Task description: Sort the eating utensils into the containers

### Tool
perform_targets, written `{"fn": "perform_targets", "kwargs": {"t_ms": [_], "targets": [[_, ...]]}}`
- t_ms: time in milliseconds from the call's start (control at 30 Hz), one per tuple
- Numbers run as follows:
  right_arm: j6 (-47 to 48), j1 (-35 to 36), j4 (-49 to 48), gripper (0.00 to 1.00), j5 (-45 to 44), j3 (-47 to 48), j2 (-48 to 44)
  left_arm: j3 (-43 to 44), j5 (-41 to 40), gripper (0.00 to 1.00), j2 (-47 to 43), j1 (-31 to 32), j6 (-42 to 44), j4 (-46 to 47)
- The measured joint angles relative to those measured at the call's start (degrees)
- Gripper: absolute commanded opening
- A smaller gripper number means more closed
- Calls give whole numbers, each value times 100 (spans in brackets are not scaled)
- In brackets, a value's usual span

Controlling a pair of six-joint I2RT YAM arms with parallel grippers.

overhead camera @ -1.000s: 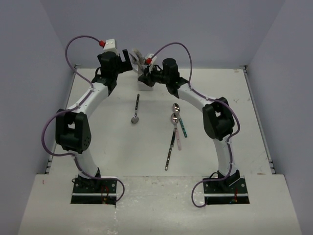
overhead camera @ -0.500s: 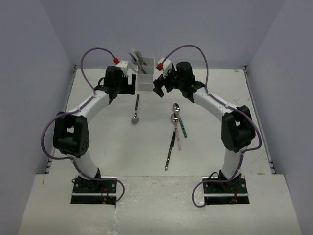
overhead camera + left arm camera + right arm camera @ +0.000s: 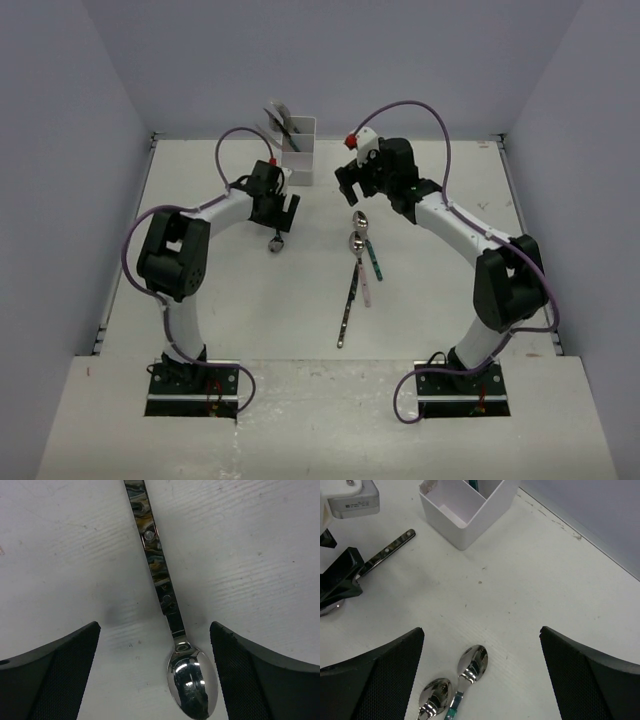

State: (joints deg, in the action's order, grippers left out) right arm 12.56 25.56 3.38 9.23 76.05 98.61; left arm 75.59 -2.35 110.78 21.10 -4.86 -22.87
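A dark-handled spoon (image 3: 192,687) lies on the table, and my left gripper (image 3: 154,630) is low over it. The jaws are open, one on each side of the spoon's neck, and neither touches it. From above, that spoon's bowl (image 3: 276,243) shows just below the left gripper (image 3: 282,215). My right gripper (image 3: 481,630) hangs open and empty above two spoons, a teal-handled one (image 3: 472,662) and another (image 3: 435,697). The white compartmented container (image 3: 298,155) stands at the back with several utensils (image 3: 280,118) sticking out of it.
A black-handled utensil (image 3: 347,310) lies below the two spoons (image 3: 357,230), whose teal and pink handles run toward the near edge. The container (image 3: 465,507) is just beyond the right gripper. The left gripper's finger (image 3: 340,577) shows at the right wrist view's left edge.
Both arms left the container, and the left one came down toward the table. The right gripper opened at the container and drew back over the two spoons. The left gripper lowered around the dark-handled spoon.
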Motion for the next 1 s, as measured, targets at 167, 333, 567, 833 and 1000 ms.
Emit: {"fn": "perform_targets", "kwargs": {"t_ms": [167, 333, 567, 833, 1000], "targets": [[-9, -90, 4, 99, -278, -264, -308, 85, -57, 67, 289, 42, 9, -37], [-4, -120, 2, 99, -476, -461, -426, 173, -85, 34, 372, 74, 149, 22], [63, -142, 13, 99, -577, -699, -503, 337, -190, 0, 535, 101, 498, 245], [219, -280, 9, 99, -730, -1010, -879, -341, -243, 0, -280, 101, 1746, 155], [369, -317, 4, 99, -828, -1211, -1045, 31, -258, 0, -1078, 105, 3250, -66]]}}
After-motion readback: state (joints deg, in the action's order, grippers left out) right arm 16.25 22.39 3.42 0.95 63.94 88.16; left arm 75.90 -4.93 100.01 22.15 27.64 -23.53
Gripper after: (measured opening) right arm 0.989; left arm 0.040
